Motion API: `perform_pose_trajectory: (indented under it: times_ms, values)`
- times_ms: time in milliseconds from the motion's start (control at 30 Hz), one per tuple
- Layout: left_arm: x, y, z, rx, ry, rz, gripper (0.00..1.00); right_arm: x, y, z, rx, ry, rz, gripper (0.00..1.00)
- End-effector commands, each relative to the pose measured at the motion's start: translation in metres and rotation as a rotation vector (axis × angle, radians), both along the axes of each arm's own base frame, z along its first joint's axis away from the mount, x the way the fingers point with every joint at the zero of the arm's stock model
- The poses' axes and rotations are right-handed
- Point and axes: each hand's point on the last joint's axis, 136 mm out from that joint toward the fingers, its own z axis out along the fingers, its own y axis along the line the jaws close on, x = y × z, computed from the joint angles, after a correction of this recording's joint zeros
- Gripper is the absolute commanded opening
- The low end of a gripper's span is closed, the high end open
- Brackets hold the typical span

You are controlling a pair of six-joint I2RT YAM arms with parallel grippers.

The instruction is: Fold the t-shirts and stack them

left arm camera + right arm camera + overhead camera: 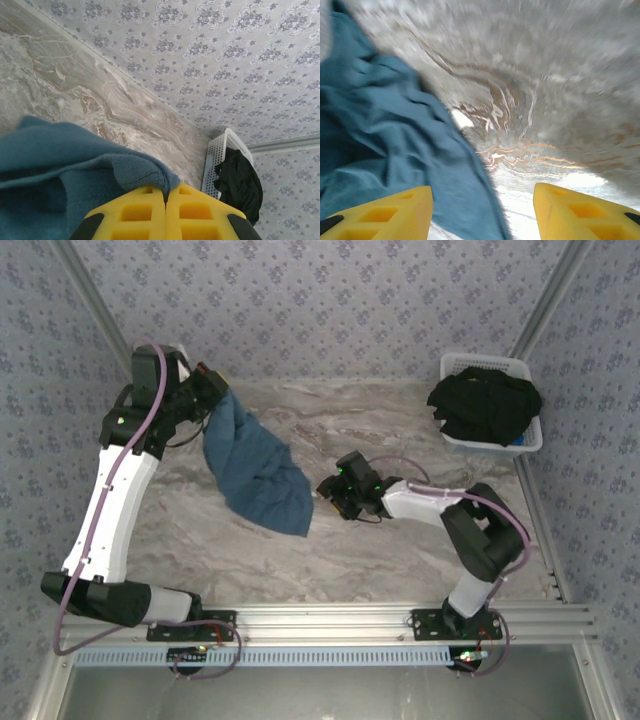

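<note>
Table [420, 430]: marble top, likely slick; cloth may slide during fold.

Teal shirt [250, 470]: hangs bunched from far-left corner, lower end on table. Risk: twisted hang gives crooked fold.

Basket [455, 365]: far right, black shirts [485, 405] heaped inside, unfolded.

Left gripper [165, 192]: clenched on teal shirt edge. Small pinch; risk of slip-out under tension.

Right gripper [482, 200]: part open, nothing held, just beside hem. Wrist view blurred; risk of missed grasp or double-layer pinch.

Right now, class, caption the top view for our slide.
Left pincer holds the teal shirt; right pincer open beside it; black shirts in the basket.
</note>
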Motion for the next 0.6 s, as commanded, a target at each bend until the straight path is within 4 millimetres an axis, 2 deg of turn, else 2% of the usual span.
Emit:
perform_pose_trajectory:
  times_ms: [0, 100, 300, 400, 500, 567]
  values:
    - [-0.003, -0.005, 0.008, -0.029, -0.023, -0.037, 0.0, -0.016, 0.02, -0.02, -0.063, 0.065, 0.104, 0.58]
    - [-0.003, -0.005, 0.007, -0.031, -0.019, -0.043, 0.0, -0.016, 0.044, -0.023, -0.083, 0.073, 0.176, 0.58]
    - [-0.003, 0.001, 0.001, -0.018, 0.0, -0.03, 0.0, -0.024, 0.066, -0.028, -0.145, 0.102, 0.282, 0.56]
    - [-0.004, 0.004, -0.001, -0.01, 0.002, -0.02, 0.0, -0.034, 0.078, -0.029, -0.216, 0.103, 0.405, 0.55]
    - [-0.005, 0.009, -0.002, 0.005, 0.001, -0.003, 0.0, -0.051, 0.07, -0.04, -0.383, 0.148, 0.547, 0.55]
    - [-0.006, 0.011, -0.001, 0.009, -0.001, 0.003, 0.0, -0.051, 0.066, -0.047, -0.466, 0.138, 0.599, 0.52]
